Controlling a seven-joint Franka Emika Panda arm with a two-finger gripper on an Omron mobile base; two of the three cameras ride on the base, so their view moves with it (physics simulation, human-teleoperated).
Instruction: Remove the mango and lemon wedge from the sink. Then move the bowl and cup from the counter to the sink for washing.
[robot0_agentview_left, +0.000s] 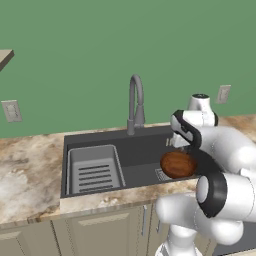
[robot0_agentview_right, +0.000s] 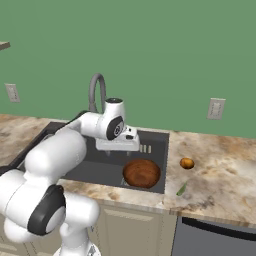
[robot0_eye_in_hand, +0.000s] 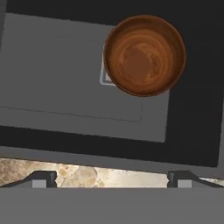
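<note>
The reddish-brown bowl (robot0_agentview_left: 177, 164) (robot0_agentview_right: 142, 173) (robot0_eye_in_hand: 144, 54) sits upright in the sink (robot0_agentview_left: 140, 150) (robot0_agentview_right: 97, 170) (robot0_eye_in_hand: 65, 87), at its right end toward the back, over the drain. My gripper (robot0_agentview_left: 175, 144) (robot0_agentview_right: 118, 150) (robot0_eye_in_hand: 113, 178) hangs open and empty above the basin, in front of the bowl, not touching it. On the counter (robot0_agentview_right: 220, 175) right of the sink lie the small orange mango (robot0_agentview_right: 187, 163) and, nearer the front edge, the greenish lemon wedge (robot0_agentview_right: 181, 189). The cup is out of view.
A lighter grey slotted tray (robot0_agentview_left: 95, 170) fills the sink's left part. The gooseneck faucet (robot0_agentview_left: 135, 102) (robot0_agentview_right: 96, 90) rises behind the basin, close to my arm. Wall outlets (robot0_agentview_left: 11, 111) (robot0_agentview_right: 216, 108) sit on the green wall. Marbled counter (robot0_agentview_left: 30, 170) runs left of the sink.
</note>
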